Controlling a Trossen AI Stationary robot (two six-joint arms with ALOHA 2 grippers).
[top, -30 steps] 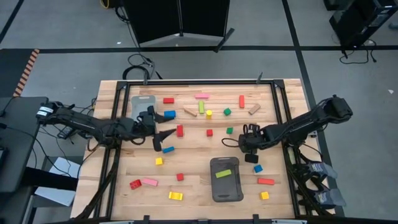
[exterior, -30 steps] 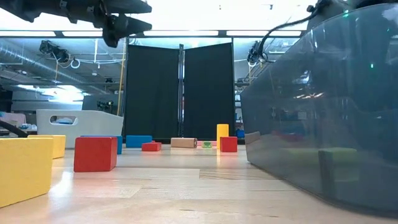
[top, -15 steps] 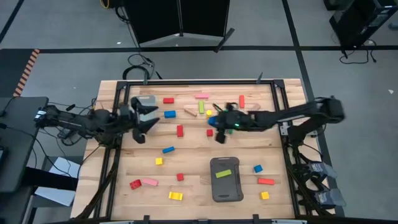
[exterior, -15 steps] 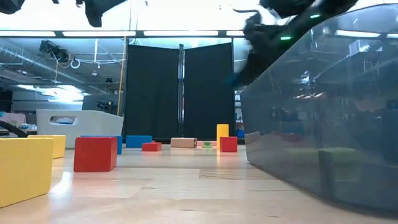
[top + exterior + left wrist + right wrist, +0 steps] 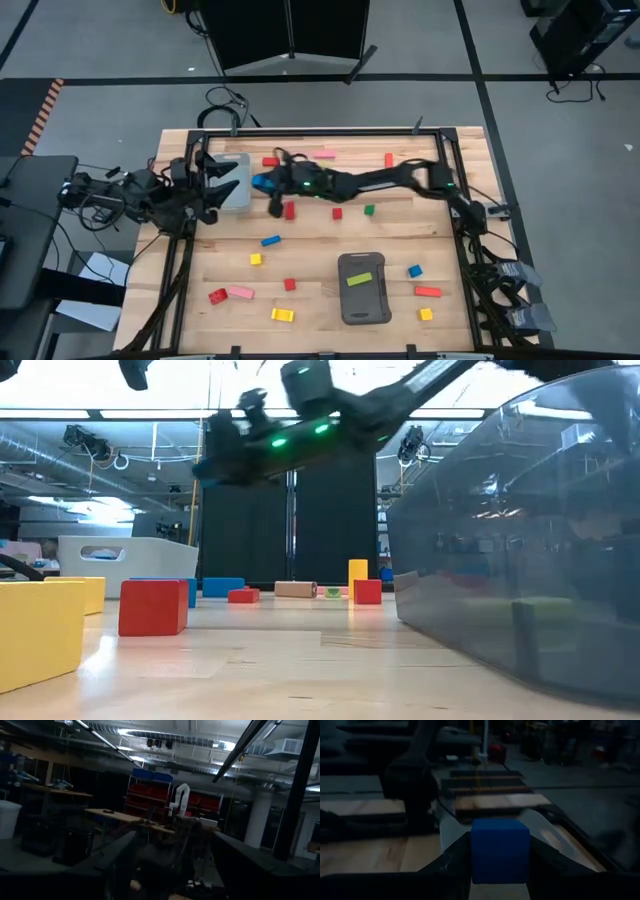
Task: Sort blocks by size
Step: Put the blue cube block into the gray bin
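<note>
- Blocks lie scattered over the wooden surface (image 5: 320, 240), and sixteen show loose in the high view; any under the right arm are hidden.
- Seven are red: two (image 5: 270, 160) (image 5: 388, 160) near the back edge, the edge toward the black screen (image 5: 290, 30). Two (image 5: 290, 210) (image 5: 337, 212) are mid-surface, and three (image 5: 289, 284) (image 5: 217, 295) (image 5: 427, 291) are toward the front edge.
- Two are pink: one bar (image 5: 324, 154) at the back edge and one (image 5: 240, 292) near the front left corner.
- Three are yellow (image 5: 255, 259) (image 5: 282, 314) (image 5: 425, 313), all in the front half.
- One green cube (image 5: 369, 209) sits mid-surface.
- Three are blue: two (image 5: 270, 241) (image 5: 414, 270) rest on the surface, and the third, the blue cube (image 5: 500, 850), is held.
- One lime bar (image 5: 360, 279) lies in the dark grey tray (image 5: 363, 305) by the front edge.
- The right gripper (image 5: 262, 182) reaches across to the back left, just beside the light grey tray (image 5: 238, 195). Its jaws are clamped on the blue cube, above the surface.
- The left gripper (image 5: 218, 180) is over the light grey tray at the left edge, its jaws apart and empty.
</note>
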